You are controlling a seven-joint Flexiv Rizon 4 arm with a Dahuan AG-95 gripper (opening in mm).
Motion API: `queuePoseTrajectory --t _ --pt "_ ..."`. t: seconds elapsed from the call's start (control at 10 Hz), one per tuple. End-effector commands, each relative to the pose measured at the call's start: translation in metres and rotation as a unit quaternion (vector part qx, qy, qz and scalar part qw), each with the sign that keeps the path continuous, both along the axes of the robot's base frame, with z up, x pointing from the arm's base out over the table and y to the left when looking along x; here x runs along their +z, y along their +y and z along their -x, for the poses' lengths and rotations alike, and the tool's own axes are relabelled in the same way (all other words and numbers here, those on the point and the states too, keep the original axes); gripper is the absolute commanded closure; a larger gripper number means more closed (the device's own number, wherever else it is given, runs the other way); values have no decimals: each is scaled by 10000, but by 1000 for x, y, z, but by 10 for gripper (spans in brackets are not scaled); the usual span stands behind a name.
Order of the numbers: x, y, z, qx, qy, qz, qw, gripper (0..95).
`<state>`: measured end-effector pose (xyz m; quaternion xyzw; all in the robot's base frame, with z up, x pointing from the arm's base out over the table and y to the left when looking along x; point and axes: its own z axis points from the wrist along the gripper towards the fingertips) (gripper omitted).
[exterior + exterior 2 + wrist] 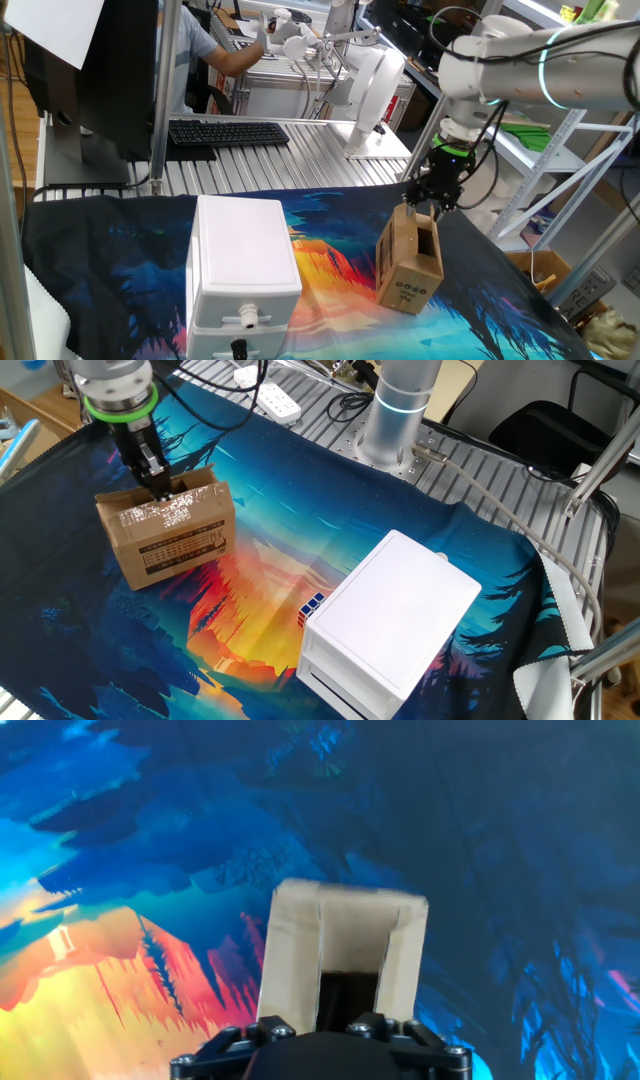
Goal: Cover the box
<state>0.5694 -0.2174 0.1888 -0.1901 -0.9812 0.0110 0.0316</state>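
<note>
The box [408, 262] is a small brown cardboard carton with black printed marks. It stands on the colourful cloth right of the middle, with its top flaps up and its top open. It also shows in the other fixed view [170, 535] and in the hand view [345, 945]. My gripper [430, 203] hangs right over the carton's open top, its tips at the upright flap at the rear rim. In the other fixed view the gripper [158, 482] looks narrow, with one finger hiding the other, at the flap's edge. In the hand view only the hand's dark body shows and the fingertips are hidden.
A large white plastic case [243, 265] with a front connector stands left of the carton, also seen in the other fixed view [390, 622]. A small coloured cube [311, 608] lies beside it. A keyboard [228, 132] and a white stand [395, 420] are on the metal table behind.
</note>
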Motion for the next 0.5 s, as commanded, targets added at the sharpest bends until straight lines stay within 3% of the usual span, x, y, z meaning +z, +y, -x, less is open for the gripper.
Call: queuePoseTrajectory --t 0.1,0.3,0.4,0.5 --pt "0 -2 -7 -15 47 -7 10000 380" --pt "-1 0 -8 1 37 -114 9999 380" --pt "-1 0 -8 -54 46 -219 9997 570" --pt "-1 0 -8 -160 74 -107 9998 380"
